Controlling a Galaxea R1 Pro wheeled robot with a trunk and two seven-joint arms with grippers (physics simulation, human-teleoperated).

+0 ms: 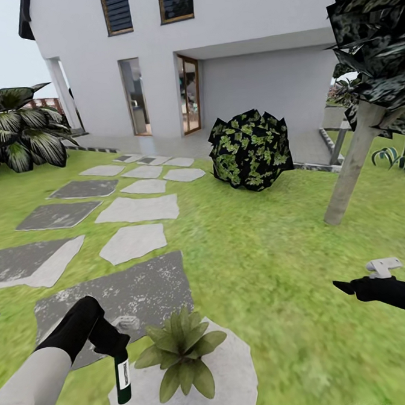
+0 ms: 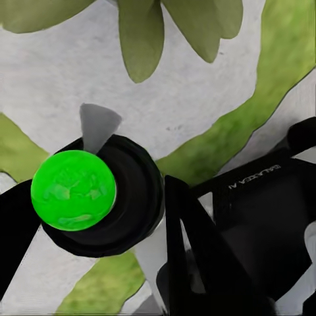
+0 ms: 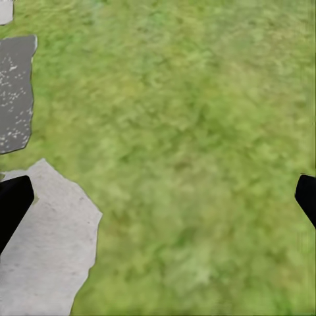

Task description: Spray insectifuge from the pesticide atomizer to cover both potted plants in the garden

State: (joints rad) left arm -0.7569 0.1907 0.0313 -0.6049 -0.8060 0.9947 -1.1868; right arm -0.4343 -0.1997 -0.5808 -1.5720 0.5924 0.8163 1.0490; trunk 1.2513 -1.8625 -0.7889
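My left gripper is shut on the pesticide atomizer, a dark green bottle with a white label that hangs upright from the fingers. In the left wrist view the atomizer shows its bright green top and black neck between two black fingers. One potted plant, a low rosette of green leaves, sits on a pale stepping stone just right of the bottle; its leaves lie close ahead of the gripper. The second potted plant is out of view. My right gripper hovers open over the lawn, fingers wide apart.
A round dark bush stands mid-lawn ahead, and a tree trunk leans at the right. A palm-like shrub is at far left. Flat stepping stones lead to the white house. Open grass lies to the right.
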